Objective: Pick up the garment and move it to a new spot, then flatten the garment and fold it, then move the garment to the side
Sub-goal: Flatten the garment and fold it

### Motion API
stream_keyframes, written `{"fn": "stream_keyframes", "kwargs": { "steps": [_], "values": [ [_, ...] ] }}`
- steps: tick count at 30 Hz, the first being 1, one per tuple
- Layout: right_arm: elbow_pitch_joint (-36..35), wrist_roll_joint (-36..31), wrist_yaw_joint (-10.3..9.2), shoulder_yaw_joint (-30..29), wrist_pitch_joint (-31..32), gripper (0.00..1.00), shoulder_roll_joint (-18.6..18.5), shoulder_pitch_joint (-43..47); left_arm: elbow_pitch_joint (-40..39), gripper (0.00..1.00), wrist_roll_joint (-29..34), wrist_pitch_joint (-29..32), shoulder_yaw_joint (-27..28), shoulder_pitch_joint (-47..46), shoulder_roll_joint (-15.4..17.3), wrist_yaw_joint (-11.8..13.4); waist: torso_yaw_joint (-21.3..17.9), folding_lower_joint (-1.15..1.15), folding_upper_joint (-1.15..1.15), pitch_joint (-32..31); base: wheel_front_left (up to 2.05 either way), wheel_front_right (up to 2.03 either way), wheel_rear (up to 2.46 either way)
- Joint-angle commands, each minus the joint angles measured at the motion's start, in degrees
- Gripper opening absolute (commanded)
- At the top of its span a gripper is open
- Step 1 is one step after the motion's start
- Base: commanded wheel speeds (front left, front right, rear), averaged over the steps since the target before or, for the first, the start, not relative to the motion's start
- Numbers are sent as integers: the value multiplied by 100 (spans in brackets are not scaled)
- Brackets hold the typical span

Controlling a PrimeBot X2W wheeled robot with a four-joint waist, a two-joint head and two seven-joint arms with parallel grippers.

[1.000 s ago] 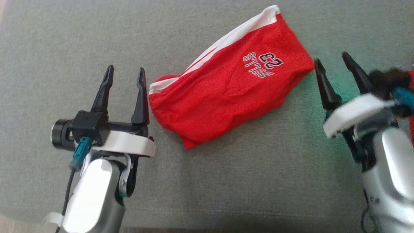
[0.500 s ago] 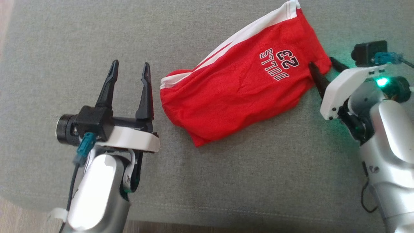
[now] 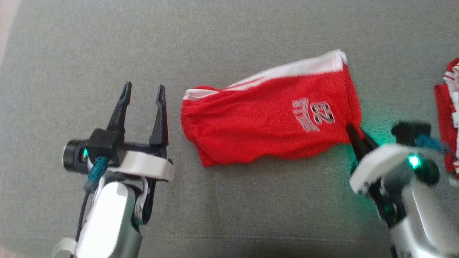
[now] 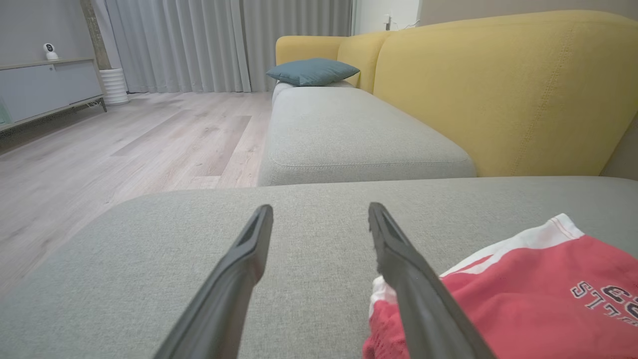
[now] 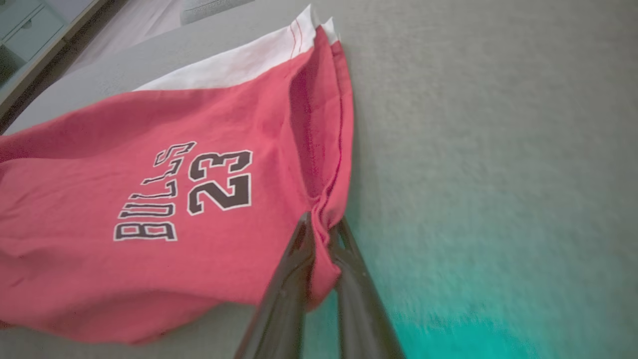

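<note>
A pair of red shorts [image 3: 272, 122] lies across a grey seat cushion [image 3: 251, 215] between the robot's two grippers. The right gripper [image 3: 355, 131] has its two dark fingers pressed nearly together on a corner of the leg hem. A fold of red cloth is pinched between them, as the right wrist view shows close up. The fabric puckers toward that pinch, and the rest of the shorts rests wrinkled on the cushion. A white stripe [image 3: 287, 70] runs along the far edge of the shorts, and the print [image 5: 184, 194] "BULLS 23" in dark letters sits near the held end. A green light [image 3: 414, 161] glows on the right wrist and tints the cushion beneath it.

The left gripper [image 3: 144, 86] hovers over the cushion just beside the gathered end of the shorts, its jaws spread wide with nothing between them. In the head view a thin strip of grey shows between its nearer finger and the cloth.

At the right edge of the head view, another red and white cloth [image 3: 446, 114] lies apart from the shorts. The left wrist view takes in a yellow backrest [image 4: 498, 89], a blue pillow [image 4: 311, 71], a wooden floor [image 4: 124, 144] and grey curtains [image 4: 199, 45].
</note>
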Motion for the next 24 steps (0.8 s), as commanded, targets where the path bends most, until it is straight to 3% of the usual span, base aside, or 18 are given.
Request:
{"fn": "stream_keyframes", "kwargs": {
  "steps": [1, 7, 14, 18, 24],
  "values": [
    [-339, -53, 19, -112, -115, 0, 106, 308, -149, 100, 43, -29, 242, 8, 83, -26, -90, 0, 0, -154, 0, 0, 0],
    [-1001, -291, 19, -565, -49, 0, 400, 1063, -115, 100, 49, -29, 300, 164, 130, -41, -206, 0, 0, -326, 0, 0, 0],
    [-1405, -501, 19, -668, 228, 0, 505, 1166, -62, 100, 46, -29, 279, 259, 124, -58, -231, 0, 0, -402, 0, 0, 0],
    [-1636, -585, 19, -338, 313, 0, 520, 864, -13, 100, 40, -29, 238, 263, 104, -74, -179, 0, 0, -464, 0, 0, 0],
    [-1866, -498, 19, 741, 402, 0, 545, 293, 46, 100, 26, -29, 196, 282, 81, -97, -72, 0, 0, -590, 0, 0, 0]
  ]
}}
